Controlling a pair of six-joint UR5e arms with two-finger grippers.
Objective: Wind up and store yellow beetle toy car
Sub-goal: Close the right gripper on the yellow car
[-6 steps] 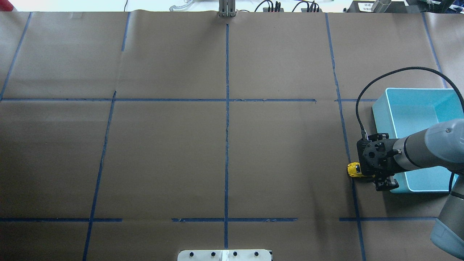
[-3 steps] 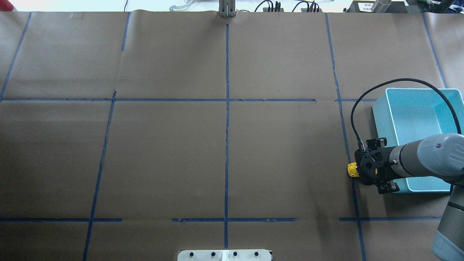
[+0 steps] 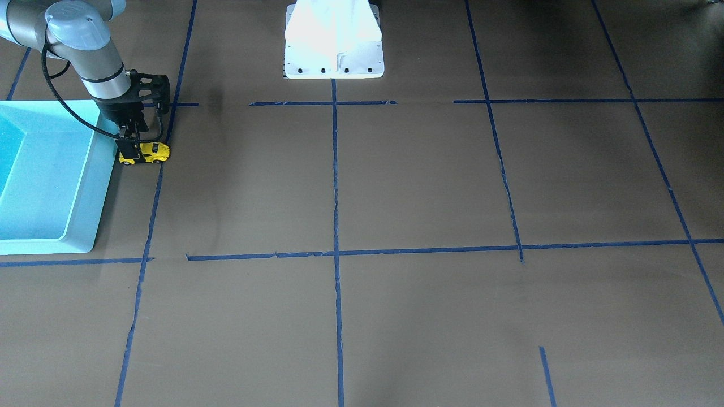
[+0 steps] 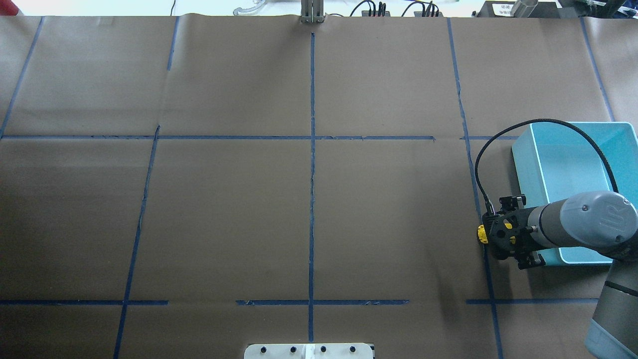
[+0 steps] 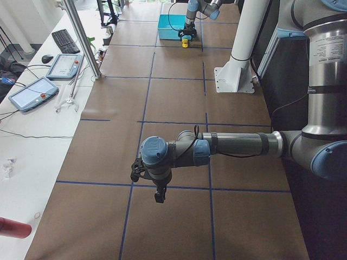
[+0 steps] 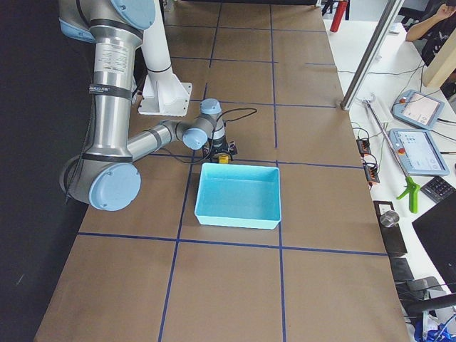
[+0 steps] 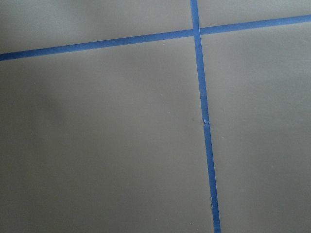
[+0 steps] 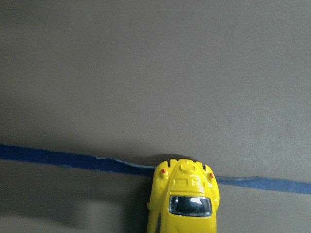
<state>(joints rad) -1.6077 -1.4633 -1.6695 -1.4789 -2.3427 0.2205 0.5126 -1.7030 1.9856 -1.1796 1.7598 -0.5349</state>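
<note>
The yellow beetle toy car [image 3: 150, 153] stands on its wheels on the brown paper, just beside the light blue bin [image 3: 56, 243]. My right gripper [image 3: 129, 151] is lowered over the car's front end, with a finger on either side of it and the jaws apart. In the overhead view the wrist covers most of the car [image 4: 481, 234]. The right wrist view shows the car [image 8: 187, 201] from above at its bottom edge, lying across a blue tape line. My left gripper [image 5: 157, 194] hangs over bare paper far from the car; I cannot tell whether it is open or shut.
The bin [image 4: 568, 164] holds nothing and sits at the table's right edge, partly under my right forearm. A black cable [image 4: 543, 122] loops over it. The white robot base plate [image 3: 334, 45] is at the table's middle edge. Blue tape lines grid the paper.
My right arm has swung down and toward the car, covering more of it in the overhead view. The car has stayed in place.
</note>
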